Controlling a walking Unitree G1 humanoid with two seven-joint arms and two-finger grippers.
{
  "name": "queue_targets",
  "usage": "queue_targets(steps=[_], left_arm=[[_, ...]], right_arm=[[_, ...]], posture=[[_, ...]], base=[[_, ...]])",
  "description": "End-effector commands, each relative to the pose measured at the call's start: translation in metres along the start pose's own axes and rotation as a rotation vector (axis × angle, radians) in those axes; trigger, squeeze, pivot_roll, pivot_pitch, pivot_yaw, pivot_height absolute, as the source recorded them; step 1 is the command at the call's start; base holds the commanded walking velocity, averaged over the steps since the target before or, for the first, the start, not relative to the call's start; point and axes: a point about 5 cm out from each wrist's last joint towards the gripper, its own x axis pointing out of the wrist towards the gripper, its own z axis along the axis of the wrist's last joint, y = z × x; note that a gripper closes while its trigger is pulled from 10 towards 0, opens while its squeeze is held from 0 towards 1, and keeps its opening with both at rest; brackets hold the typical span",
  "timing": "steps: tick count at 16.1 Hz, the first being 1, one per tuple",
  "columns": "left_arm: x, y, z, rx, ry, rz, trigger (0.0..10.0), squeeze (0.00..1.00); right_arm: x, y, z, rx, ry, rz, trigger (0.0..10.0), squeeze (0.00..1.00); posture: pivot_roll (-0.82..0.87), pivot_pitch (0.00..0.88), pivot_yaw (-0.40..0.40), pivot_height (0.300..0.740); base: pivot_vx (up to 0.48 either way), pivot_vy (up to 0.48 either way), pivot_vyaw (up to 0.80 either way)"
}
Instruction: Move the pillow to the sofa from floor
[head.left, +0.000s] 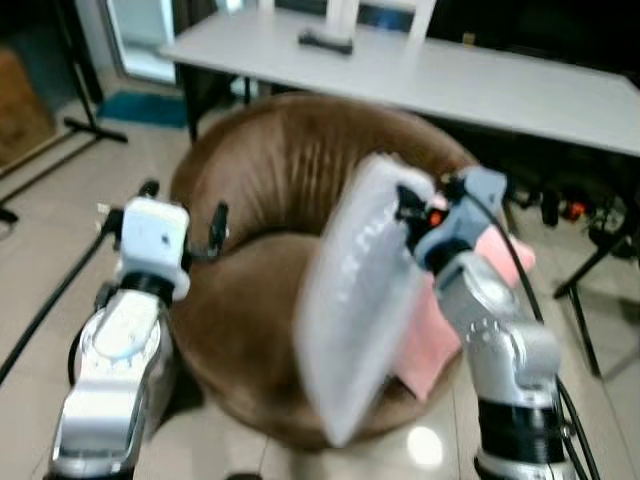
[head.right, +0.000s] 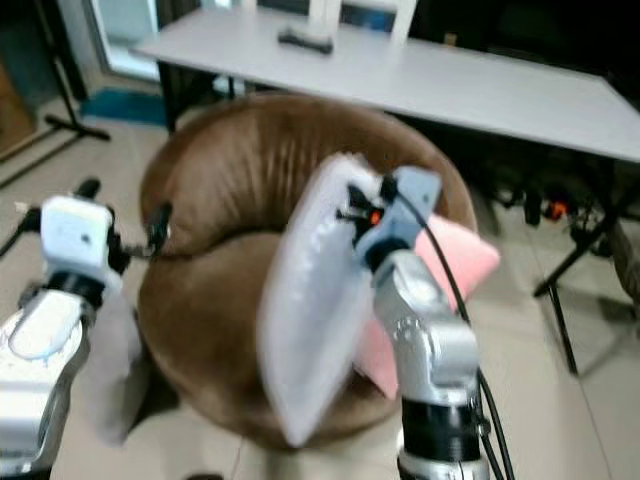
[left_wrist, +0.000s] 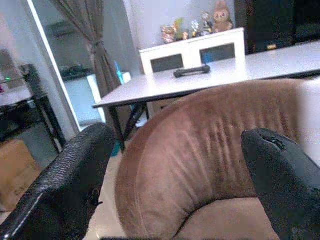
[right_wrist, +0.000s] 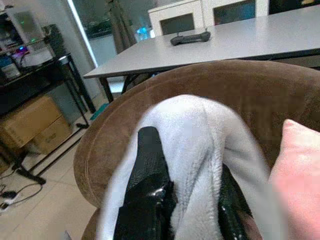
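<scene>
Pillow (head.left: 358, 300), motion-blurred, held in right gripper (right_wrist: 185, 200) fingers.

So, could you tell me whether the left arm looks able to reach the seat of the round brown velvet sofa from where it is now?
Probably yes. The left gripper hangs open just beside the round brown velvet sofa, with nothing between them; the fluffy white pillow is held off toward the right gripper.

Silver arms (head.left: 110, 360); black textured fingers (left_wrist: 65, 185); black cables.
</scene>
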Motion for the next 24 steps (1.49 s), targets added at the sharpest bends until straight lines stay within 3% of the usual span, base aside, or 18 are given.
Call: queue_targets(steps=[1, 6, 9, 11, 13, 15, 17, 18, 19, 20, 22, 23, 24], left_arm=[[0.0, -0.006, 0.004, -0.005, -0.018, -0.015, 10.0, 0.0], [-0.003, -0.006, 0.003, 0.005, -0.003, -0.02, 10.0, 0.0], [-0.016, -0.012, -0.008, 0.024, 0.071, -0.166, 10.0, 0.0], [-0.029, -0.006, -0.017, 0.044, 0.145, -0.249, 10.0, 0.0], [-0.034, -0.001, -0.019, 0.064, 0.172, -0.269, 10.0, 0.0], [-0.045, 0.005, -0.021, 0.078, 0.222, -0.334, 10.0, 0.0], [-0.056, 0.003, -0.024, 0.084, 0.267, -0.43, 10.0, 0.0], [-0.057, 0.003, -0.024, 0.084, 0.274, -0.444, 10.0, 0.0], [-0.059, 0.004, -0.024, 0.085, 0.288, -0.466, 10.0, 0.0], [-0.062, 0.004, -0.024, 0.079, 0.302, -0.494, 10.0, 0.0], [-0.064, 0.003, -0.024, 0.073, 0.316, -0.52, 10.0, 0.0], [-0.068, 0.001, -0.026, 0.051, 0.337, -0.548, 10.0, 0.0], [-0.07, 0.0, -0.027, 0.04, 0.342, -0.554, 10.0, 0.0]], right_arm=[[-0.001, 0.001, 0.018, -0.02, -0.074, 0.036, 10.0, 0.0], [0.004, 0.02, 0.02, 0.003, -0.064, 0.167, 10.0, 0.0], [0.03, 0.032, 0.002, 0.013, 0.011, 0.171, 10.0, 0.0], [0.049, 0.046, -0.007, 0.029, 0.049, 0.205, 10.0, 0.0], [0.057, 0.054, -0.009, 0.051, 0.06, 0.23, 10.0, 0.0], [0.073, 0.063, -0.01, 0.13, 0.059, 0.248, 10.0, 0.0], [0.09, 0.044, -0.017, 0.244, 0.048, 0.136, 10.0, 0.0], [0.092, 0.039, -0.018, 0.257, 0.047, 0.11, 10.0, 0.0], [0.096, 0.023, -0.025, 0.272, 0.064, 0.035, 10.0, 0.0], [0.095, 0.003, -0.034, 0.239, 0.105, -0.047, 10.0, 0.0], [0.093, -0.011, -0.039, 0.166, 0.14, -0.109, 10.0, 0.0], [0.085, -0.039, -0.05, 0.064, 0.212, -0.255, 10.0, 0.0], [0.079, -0.053, -0.054, 0.036, 0.238, -0.321, 10.0, 0.0]], posture=[[0.13, 0.0, -0.078, 0.74], [0.13, 0.0, -0.081, 0.74], [0.14, 0.0, -0.077, 0.74], [0.16, 0.0, -0.085, 0.74], [0.17, 0.0, -0.087, 0.74], [0.18, 0.0, -0.086, 0.74], [0.2, 0.0, -0.079, 0.74], [0.2, 0.0, -0.079, 0.74], [0.21, 0.0, -0.073, 0.74], [0.21, 0.0, -0.07, 0.74], [0.21, 0.0, -0.069, 0.74], [0.22, 0.0, -0.071, 0.74], [0.22, 0.0, -0.074, 0.74]], base=[[0.311, 0.0, 0.0], [0.232, 0.0, 0.0], [0.0, 0.0, 0.0], [0.0, 0.0, 0.0], [0.0, 0.0, 0.0], [0.0, 0.0, 0.0], [0.0, 0.0, 0.0], [0.0, 0.0, 0.0], [0.0, 0.0, 0.0], [0.0, 0.0, 0.0], [0.0, 0.0, 0.0], [0.0, 0.0, 0.0], [0.0, 0.0, 0.0]])
